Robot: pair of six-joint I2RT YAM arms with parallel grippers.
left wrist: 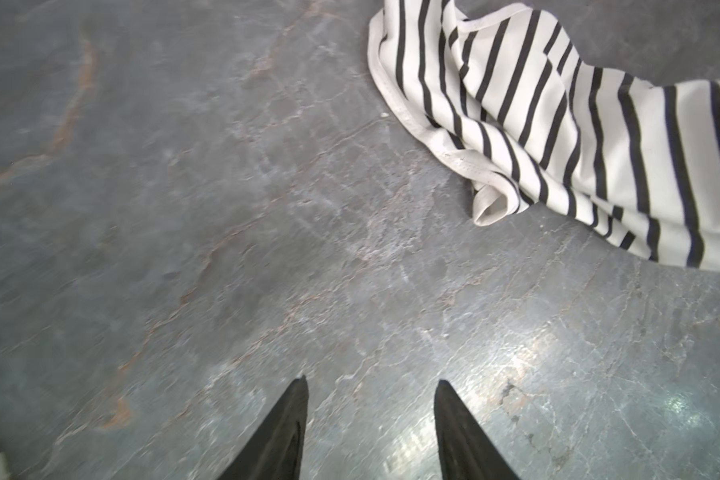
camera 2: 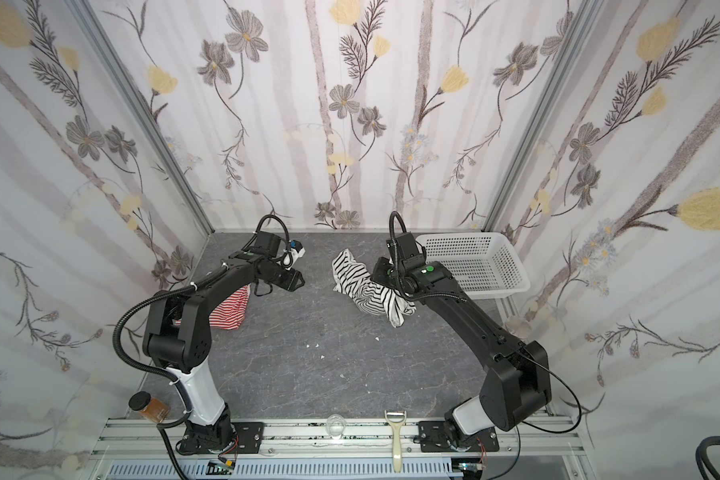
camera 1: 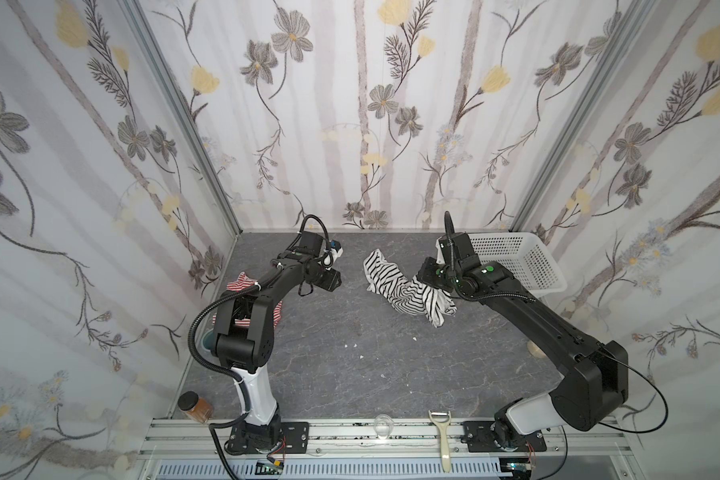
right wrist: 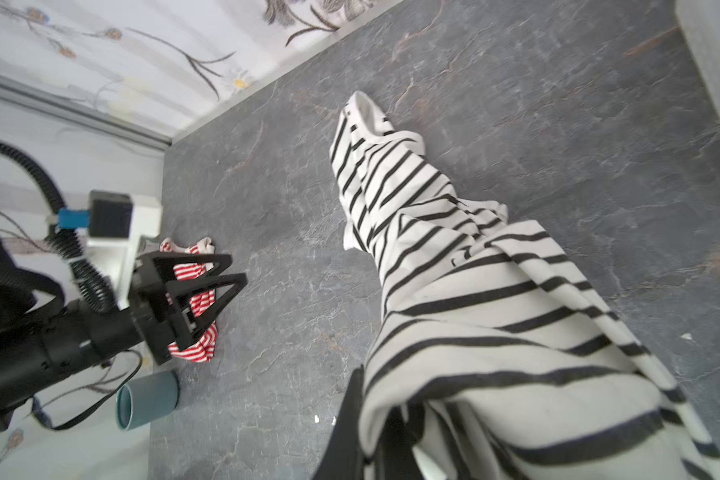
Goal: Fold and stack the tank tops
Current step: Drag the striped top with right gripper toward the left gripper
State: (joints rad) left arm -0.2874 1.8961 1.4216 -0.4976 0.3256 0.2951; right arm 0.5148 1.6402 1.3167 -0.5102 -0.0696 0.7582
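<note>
**Right fingers (right wrist: 346,432) pinch the black-striped tank top (camera 1: 395,282); left fingers (left wrist: 283,436) empty**

Nearest, a peeler (camera 1: 443,440) and a small glass (camera 1: 382,426) sit on the metal rail (camera 1: 341,436). Beyond lies the grey, veined worktop (camera 1: 350,365), boxed in by floral-papered walls (camera 1: 350,104). The left fingers hang part-open over bare worktop, holding nothing. The right fingers are closed on the black-striped tank top, the rest of which trails crumpled mid-worktop. The red-and-white tank top (camera 2: 229,309) lies bunched at the left, under the left arm. A white basket (camera 1: 516,257) stands far right.

Stripes on a grey veined tabletop (camera 1: 350,374)
Black-striped white tank top (camera 1: 391,278); red-and-white striped tank top (camera 2: 229,309); white basket (camera 1: 537,266).
</note>
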